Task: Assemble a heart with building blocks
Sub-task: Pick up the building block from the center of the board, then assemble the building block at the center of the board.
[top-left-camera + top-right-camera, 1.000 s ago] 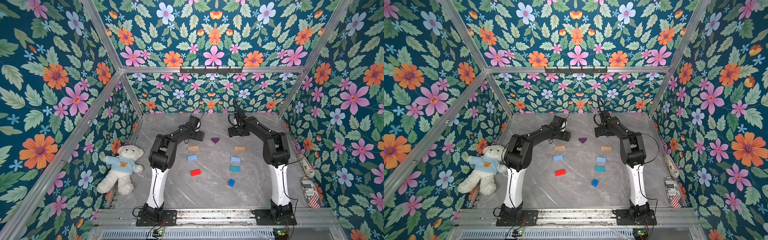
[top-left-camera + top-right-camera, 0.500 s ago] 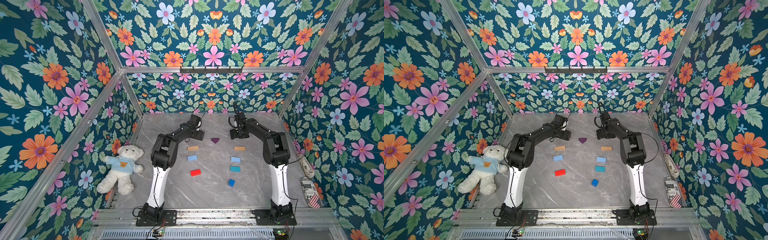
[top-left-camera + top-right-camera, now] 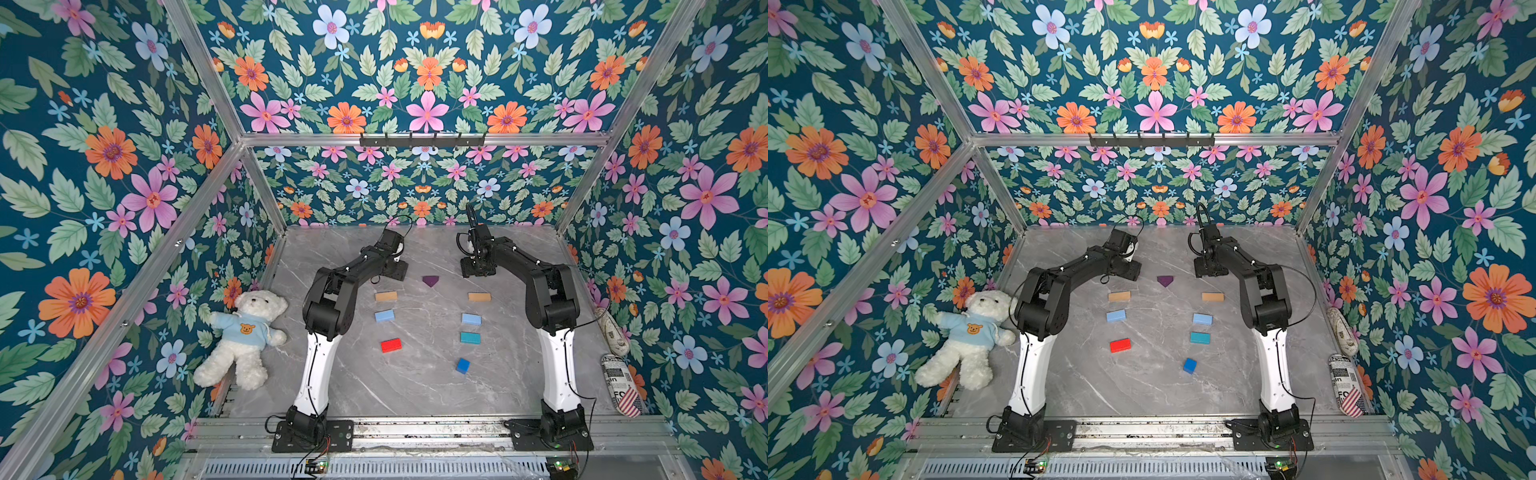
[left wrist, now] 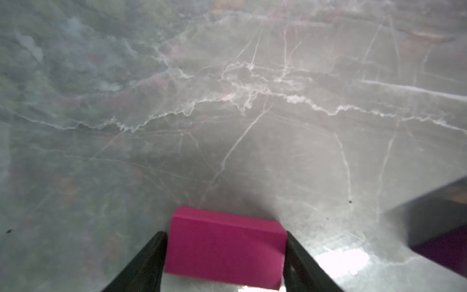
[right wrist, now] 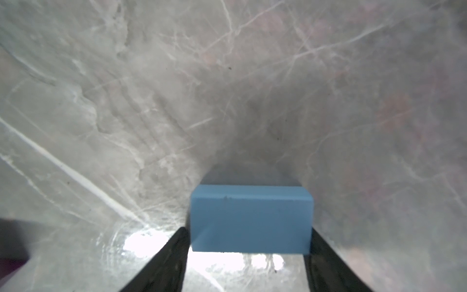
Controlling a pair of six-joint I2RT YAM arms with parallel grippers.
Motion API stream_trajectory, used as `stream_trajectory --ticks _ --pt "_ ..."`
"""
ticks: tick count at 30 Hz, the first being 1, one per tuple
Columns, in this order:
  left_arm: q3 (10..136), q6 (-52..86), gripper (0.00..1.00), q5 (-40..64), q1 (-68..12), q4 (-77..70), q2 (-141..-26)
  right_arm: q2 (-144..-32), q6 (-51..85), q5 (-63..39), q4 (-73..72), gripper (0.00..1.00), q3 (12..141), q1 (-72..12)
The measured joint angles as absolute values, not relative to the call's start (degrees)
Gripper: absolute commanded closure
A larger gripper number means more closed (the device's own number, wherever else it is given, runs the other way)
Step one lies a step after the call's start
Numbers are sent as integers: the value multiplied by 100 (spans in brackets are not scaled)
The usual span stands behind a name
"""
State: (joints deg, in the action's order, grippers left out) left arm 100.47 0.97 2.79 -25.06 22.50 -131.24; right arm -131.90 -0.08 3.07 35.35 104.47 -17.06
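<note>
The left hand (image 4: pixel 225 233) has its two dark fingers (image 4: pixel 141 265) set against the short ends of a magenta block (image 4: pixel 225 247), closed to just the block's length. The block sits low over the grey marbled worktop (image 4: pixel 227 113). The right hand (image 5: pixel 249 228) stands the same way round a blue block (image 5: pixel 250 217), with a finger against each end (whether either block is lifted clear of the surface cannot be told). In both top views the two hands are down at the far end of the worktop. The purple wedge (image 3: pixel 430 281) lies between them and touches neither.

Nearer the arm bases the other building blocks lie flat in two loose columns, all apart from one another. On the left arm's side are a tan block (image 3: pixel 386 296), a light blue block (image 3: pixel 384 315) and a red block (image 3: pixel 390 345). On the right arm's side are a second tan block (image 3: pixel 479 296), a second light blue block (image 3: pixel 471 319), a teal block (image 3: pixel 470 337) and the dark blue cube (image 3: pixel 462 365). No two blocks are joined, so the heart is not yet formed. A white teddy bear (image 3: pixel 245 332) lies at the worktop's left edge.
</note>
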Motion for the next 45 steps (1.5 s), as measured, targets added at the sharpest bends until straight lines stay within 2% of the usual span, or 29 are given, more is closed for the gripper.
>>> stream_trajectory --ticks 7,14,25,33,45 --pt "9988 10 34 279 -2508 2235 -13085 -13185 -56 327 3494 51 10442 -1704" --pt "9765 -12 35 281 -2512 2344 -12895 -12936 -113 331 3454 53 10106 -1697" --pt "9041 -34 37 486 -2886 2499 -12193 -11808 -322 163 3271 55 8796 -1798" --pt "8903 -163 37 609 -3358 2526 -12217 -11625 -482 156 3142 55 8617 -2056" --pt "8888 -464 35 565 -3498 2436 -12313 -11301 -663 231 2842 57 8106 -2086"
